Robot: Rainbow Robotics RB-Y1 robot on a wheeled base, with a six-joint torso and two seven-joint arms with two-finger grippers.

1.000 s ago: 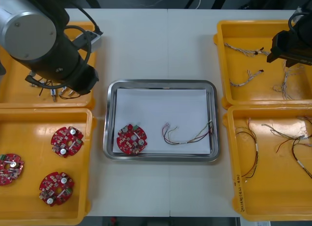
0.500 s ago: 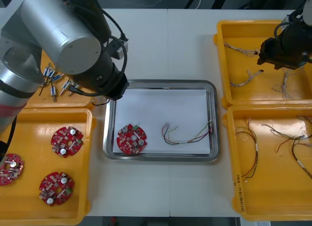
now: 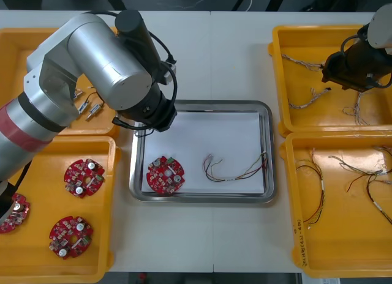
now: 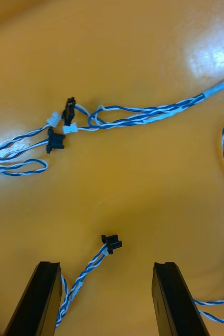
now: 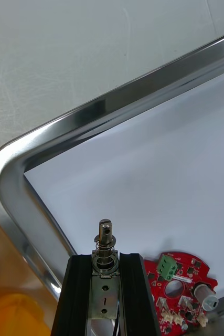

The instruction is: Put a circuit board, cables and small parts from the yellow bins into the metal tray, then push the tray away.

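Two hands: the left hand (image 5: 105, 258) is over the upper-left corner of the metal tray (image 3: 202, 104); the right hand (image 4: 106, 266) is over the upper-right yellow bin (image 3: 324, 119).
Left hand: clamped on a small metal part (image 5: 104, 244), which stands upright between the fingers with a spring-wrapped pin poking past their tips.
Right hand: fingers spread apart with nothing gripped, low over the bin floor.
Between the right fingers: a short blue and white cable (image 4: 88, 270) lies loose on the bin floor and ends in a black plug.
Beyond the right fingers: a longer twisted cable (image 4: 143, 114) lies further off.
Tray: centre of the table (image 3: 202, 57), white inside.
In the tray: a circuit board (image 3: 165, 174) at its lower left and a thin multicoloured cable (image 3: 228, 179) at its lower right, apart from each other.
Lower-left bin (image 3: 37, 168): more red boards (image 3: 78, 178) lying flat.
Upper-left bin: loose metal parts (image 3: 92, 109) just beside the left arm.
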